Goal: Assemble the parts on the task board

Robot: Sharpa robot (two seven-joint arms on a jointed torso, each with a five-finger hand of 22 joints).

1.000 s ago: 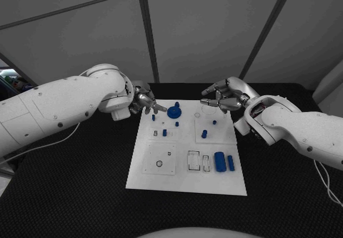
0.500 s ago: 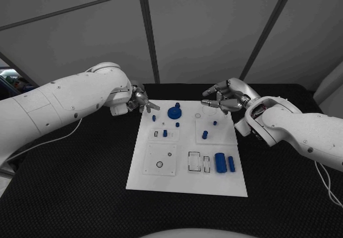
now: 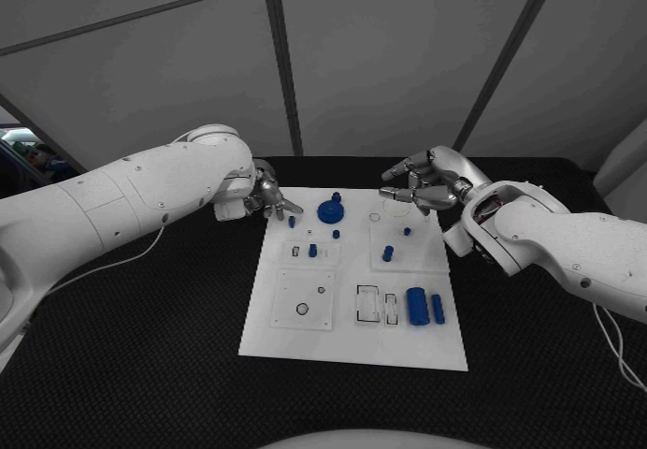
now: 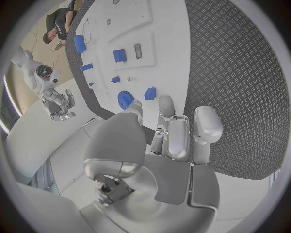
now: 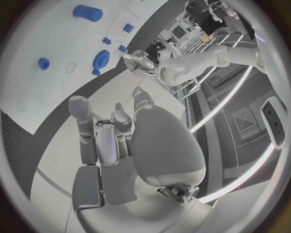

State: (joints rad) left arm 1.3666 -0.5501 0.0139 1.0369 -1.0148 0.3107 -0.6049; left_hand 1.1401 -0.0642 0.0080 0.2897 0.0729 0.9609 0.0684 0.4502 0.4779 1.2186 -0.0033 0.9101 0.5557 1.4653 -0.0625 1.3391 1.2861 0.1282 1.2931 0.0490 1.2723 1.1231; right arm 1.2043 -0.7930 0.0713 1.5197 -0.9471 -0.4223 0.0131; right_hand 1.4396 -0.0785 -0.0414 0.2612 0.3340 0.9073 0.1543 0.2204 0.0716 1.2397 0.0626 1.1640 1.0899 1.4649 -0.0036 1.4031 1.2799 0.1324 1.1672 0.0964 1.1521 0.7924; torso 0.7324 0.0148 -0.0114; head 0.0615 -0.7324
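Note:
The white task board (image 3: pixel 353 323) lies in the middle of the black table. At its far end stand a blue gear (image 3: pixel 329 211) and several small blue pegs, among them one (image 3: pixel 292 222) by the left edge. Two blue cylinders (image 3: pixel 417 306) lie at the near right. My left hand (image 3: pixel 265 198) hovers over the board's far left corner, fingers apart, holding nothing. In the left wrist view its fingers (image 4: pixel 176 131) stretch toward the gear (image 4: pixel 125 99) and a peg (image 4: pixel 150 93). My right hand (image 3: pixel 421 187) hangs over the far right corner, loosely spread and holding nothing.
Black textured table (image 3: pixel 135 355) surrounds the board on every side. Grey wall panels stand behind the table's far edge. In the right wrist view the board (image 5: pixel 36 92) shows a blue cylinder (image 5: pixel 88 12) and the gear (image 5: pixel 103 58).
My left hand has come down lower over the board's far left corner. The right hand has stayed put.

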